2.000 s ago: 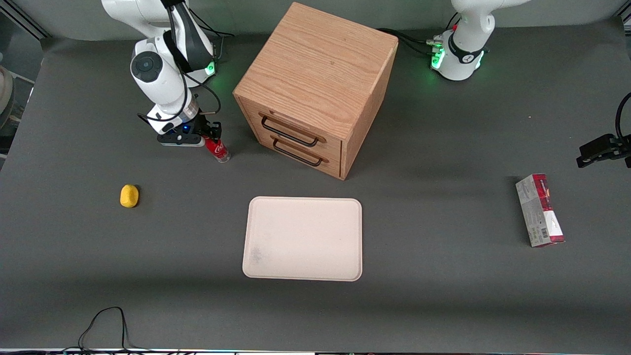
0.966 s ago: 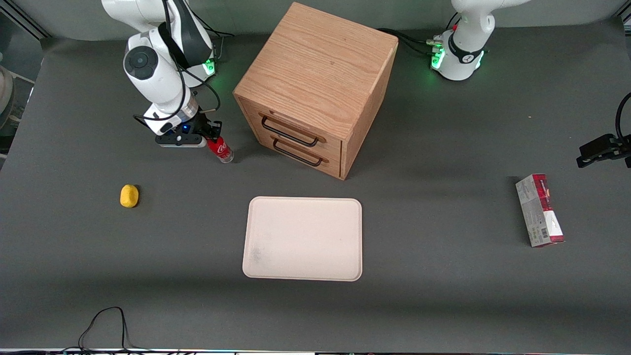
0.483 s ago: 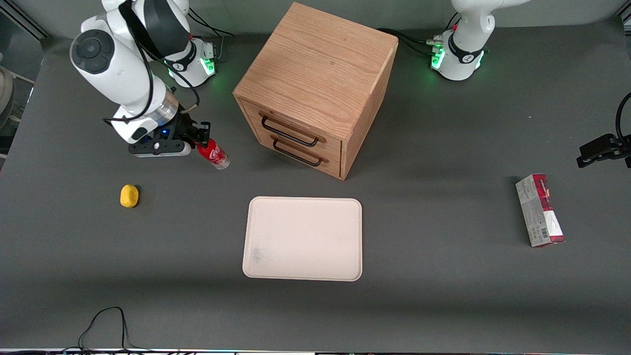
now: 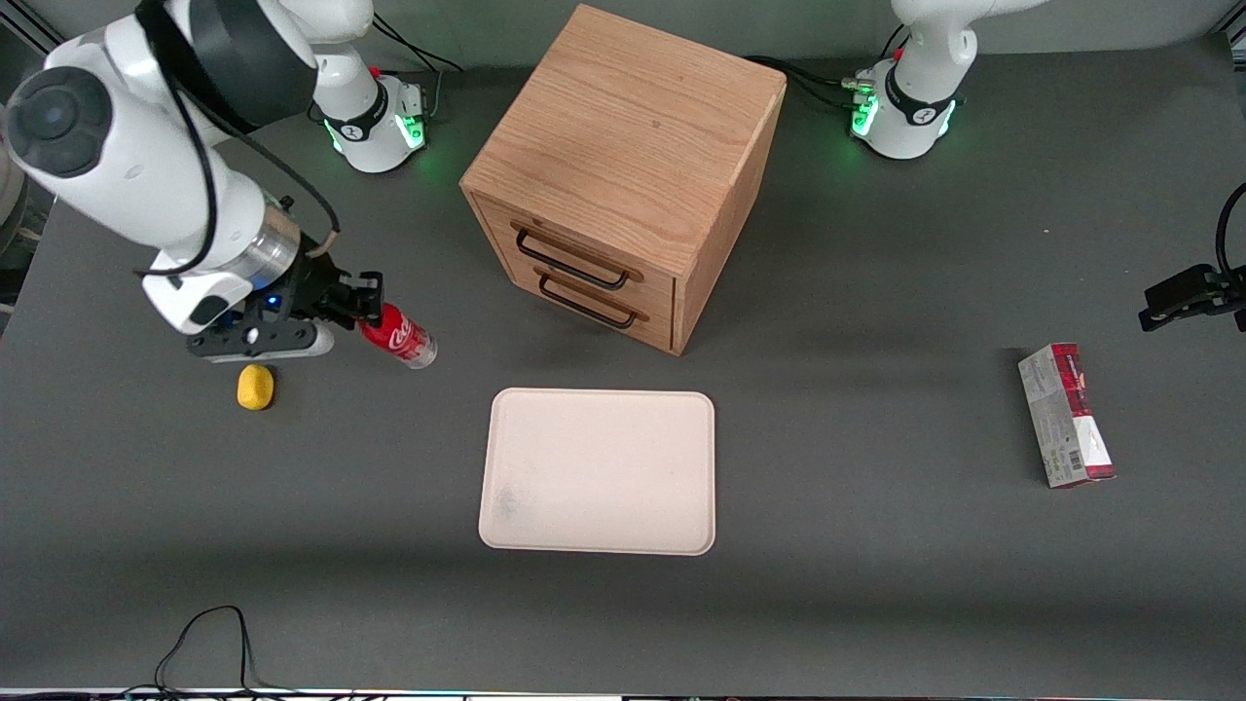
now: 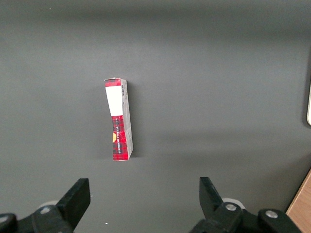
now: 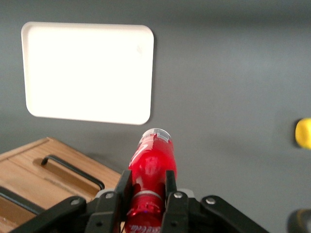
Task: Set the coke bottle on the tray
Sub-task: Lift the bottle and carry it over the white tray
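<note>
Coke bottle [image 4: 397, 337], small, red, with white script logo and clear base, hangs tilted above the dark grey counter [image 4: 876, 584], pinched at its neck in my gripper [image 4: 368, 310]. A small yellow lump [image 4: 255, 387] lies just below my gripper. The pale cream-pink rectangular tray [image 4: 599, 471] sits apart, nearer the front camera.

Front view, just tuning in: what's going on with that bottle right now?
The right arm's pincer is shut on the coke bottle near its cap and holds it tilted above the table, beside the yellow object. The bottle is not yet over the tray, which lies bare nearer the front camera than the wooden drawer box. The red-and-grey carton lies toward the parked arm's end of the table.
</note>
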Controlling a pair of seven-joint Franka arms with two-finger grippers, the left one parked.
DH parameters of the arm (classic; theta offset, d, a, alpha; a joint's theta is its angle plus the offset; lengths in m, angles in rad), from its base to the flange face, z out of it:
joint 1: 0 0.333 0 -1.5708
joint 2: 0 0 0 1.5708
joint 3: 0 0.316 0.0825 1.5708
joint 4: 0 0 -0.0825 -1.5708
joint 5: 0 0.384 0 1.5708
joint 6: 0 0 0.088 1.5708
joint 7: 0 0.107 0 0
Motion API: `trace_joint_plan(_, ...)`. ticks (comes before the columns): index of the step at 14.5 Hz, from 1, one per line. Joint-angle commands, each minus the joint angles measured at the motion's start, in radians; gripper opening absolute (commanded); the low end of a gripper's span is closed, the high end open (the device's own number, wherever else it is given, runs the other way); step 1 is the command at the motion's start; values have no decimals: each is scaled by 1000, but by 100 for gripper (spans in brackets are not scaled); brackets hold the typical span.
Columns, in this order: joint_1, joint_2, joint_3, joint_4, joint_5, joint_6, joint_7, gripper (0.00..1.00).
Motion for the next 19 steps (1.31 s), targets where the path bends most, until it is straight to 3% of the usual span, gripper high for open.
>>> trace_joint_plan(1,25,135,35,194,-69,-49,-8,0)
trace_joint_plan(3,27,224,64,281,-98,-46,-2,0)
trace_joint_plan(6,49,365,128,395,-234,-23,1,0)
trace_joint_plan(8,57,428,153,407,-286,37,4,0)
trace_joint_plan(12,74,513,154,392,-300,157,0,0)
trace_joint_plan(15,100,577,154,392,-386,218,4,0)
trace_joint_plan(19,105,623,153,339,-415,333,4,3)
